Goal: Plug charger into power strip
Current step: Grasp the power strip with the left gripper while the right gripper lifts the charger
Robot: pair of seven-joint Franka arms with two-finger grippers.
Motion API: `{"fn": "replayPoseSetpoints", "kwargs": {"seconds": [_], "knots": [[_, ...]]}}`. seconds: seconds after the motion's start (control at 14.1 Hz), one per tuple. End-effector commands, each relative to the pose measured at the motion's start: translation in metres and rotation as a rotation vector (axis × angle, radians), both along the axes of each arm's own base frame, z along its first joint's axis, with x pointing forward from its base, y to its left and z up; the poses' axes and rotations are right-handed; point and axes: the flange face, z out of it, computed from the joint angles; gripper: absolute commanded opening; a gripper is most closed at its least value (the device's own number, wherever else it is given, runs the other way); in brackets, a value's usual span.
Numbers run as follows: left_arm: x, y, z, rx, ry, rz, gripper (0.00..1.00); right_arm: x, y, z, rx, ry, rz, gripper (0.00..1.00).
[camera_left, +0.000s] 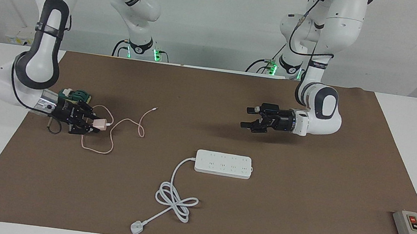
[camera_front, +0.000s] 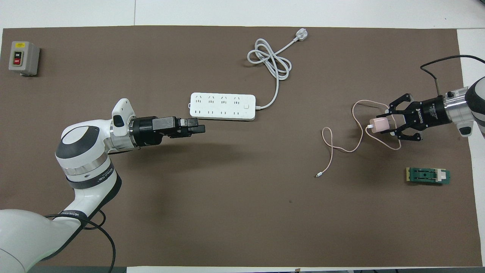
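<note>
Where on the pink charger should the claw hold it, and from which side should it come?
Grip the charger on two opposite flat faces of its cube body, not the thin cable. Approach from the right arm's end of the table, as the right claw does: the cable leaves the face toward the table's middle. Its prongs cannot be made out, so check they stay uncovered.
</note>
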Motion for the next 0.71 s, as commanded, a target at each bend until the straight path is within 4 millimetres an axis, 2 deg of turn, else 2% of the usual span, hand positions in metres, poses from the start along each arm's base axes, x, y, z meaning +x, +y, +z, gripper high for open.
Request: {"fn": "replayPoseSetpoints", "kwargs": {"seconds": [0.0,0.21,0.36,0.5,0.64], "knots": [[0.003,-0.005,0.005,0.010,0.012,0.020,1.00,0.001,0.040,0.041,-0.001,-0.021,0.034,0.00],[0.002,-0.012,0.004,0.014,0.015,0.029,1.00,0.005,0.087,0.075,0.010,-0.001,-0.007,0.00],[0.001,-0.016,0.003,0.014,0.017,0.026,1.00,0.007,0.117,0.091,0.026,0.007,-0.023,0.00],[0.003,-0.013,0.004,0.013,0.015,0.031,1.00,0.008,0.158,0.107,0.032,0.019,-0.023,0.00],[0.002,-0.015,0.003,0.017,0.016,0.030,1.00,0.009,0.196,0.114,0.031,0.037,-0.027,0.00]]}}
